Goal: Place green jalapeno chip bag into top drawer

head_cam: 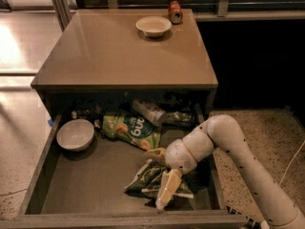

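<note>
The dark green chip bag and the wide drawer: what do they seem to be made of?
The dark green crinkled chip bag, under the gripper, looks like shiny foil: creases catch light. The grey-brown drawer looks like matt wood, perhaps laminate.

**Gripper down in open drawer, on the chip bag**

Top drawer is pulled out under the table. Gripper points mostly sideways near the drawer's front-right corner, right on the green jalapeno chip bag, which lies crumpled on the drawer floor. White arm comes in over the right wall. White bowl is by the left wall and a brighter green pouch sits mid-back. On the tabletop, a second bowl and a can are near the far edge.
</note>
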### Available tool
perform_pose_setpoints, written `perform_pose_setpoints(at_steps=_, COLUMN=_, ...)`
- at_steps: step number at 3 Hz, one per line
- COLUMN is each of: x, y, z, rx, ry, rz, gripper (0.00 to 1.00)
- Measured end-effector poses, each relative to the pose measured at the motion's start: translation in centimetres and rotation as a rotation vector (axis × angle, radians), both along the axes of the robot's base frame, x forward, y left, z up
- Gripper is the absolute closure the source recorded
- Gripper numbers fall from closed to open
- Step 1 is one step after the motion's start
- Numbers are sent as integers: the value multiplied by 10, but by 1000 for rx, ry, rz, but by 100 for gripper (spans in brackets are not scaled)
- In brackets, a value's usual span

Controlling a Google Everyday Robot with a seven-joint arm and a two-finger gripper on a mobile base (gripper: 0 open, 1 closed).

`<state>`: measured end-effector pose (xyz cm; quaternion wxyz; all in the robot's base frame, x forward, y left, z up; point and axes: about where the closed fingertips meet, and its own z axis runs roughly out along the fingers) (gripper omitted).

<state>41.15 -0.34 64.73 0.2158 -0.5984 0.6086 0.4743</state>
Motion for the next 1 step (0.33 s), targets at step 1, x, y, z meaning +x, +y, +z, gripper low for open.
perform_pose_setpoints(at_steps=1, x=0, y=0, z=0, rx=0, ry=0, rz=0, gripper=0)
